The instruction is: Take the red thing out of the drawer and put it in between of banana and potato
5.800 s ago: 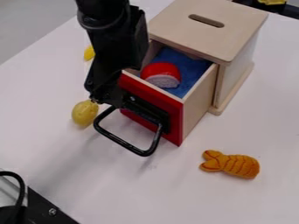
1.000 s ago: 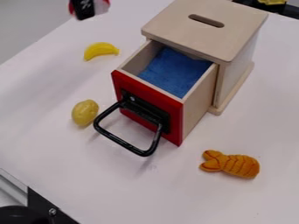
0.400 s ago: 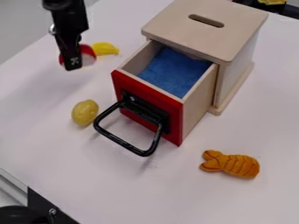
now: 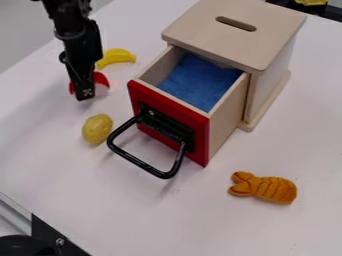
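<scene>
Your end effector (image 4: 86, 91) grips the red thing (image 4: 101, 79) between the yellow banana (image 4: 117, 56) and the potato (image 4: 97, 128). Let the tabletop (image 4: 153, 215) take its weight before you open gently, then rise straight, clear of the banana.

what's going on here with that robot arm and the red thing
The robot's gripper is holding the red thing low between the banana and the potato, nearer the banana. Whether it touches the table yet is hard to tell. The drawer stands open, with blue cloth inside.
</scene>
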Motion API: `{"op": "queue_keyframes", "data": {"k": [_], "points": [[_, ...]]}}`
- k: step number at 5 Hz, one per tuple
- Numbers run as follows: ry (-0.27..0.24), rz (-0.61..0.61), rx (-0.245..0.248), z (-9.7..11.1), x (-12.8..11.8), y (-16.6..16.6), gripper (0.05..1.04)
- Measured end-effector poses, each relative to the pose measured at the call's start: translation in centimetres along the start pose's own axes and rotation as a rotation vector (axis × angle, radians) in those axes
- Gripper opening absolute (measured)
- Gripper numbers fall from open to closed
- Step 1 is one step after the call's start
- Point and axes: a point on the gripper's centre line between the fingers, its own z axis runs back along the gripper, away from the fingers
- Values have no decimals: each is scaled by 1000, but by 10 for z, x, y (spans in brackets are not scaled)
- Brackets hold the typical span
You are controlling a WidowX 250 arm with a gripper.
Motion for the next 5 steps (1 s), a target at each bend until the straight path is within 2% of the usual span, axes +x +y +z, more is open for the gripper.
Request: {"op": "queue_keyframes", "data": {"k": [1,2,3,4,5], "points": [[-1,1,-16,-4,1,-2,559],[8,-1,-27,-5,0,-2,638],[17,1,-46,-7,-1,-6,930],[19,-5,-55,0,1,-11,1007],[-25,15,-36,25,5,-8,1000]]}}
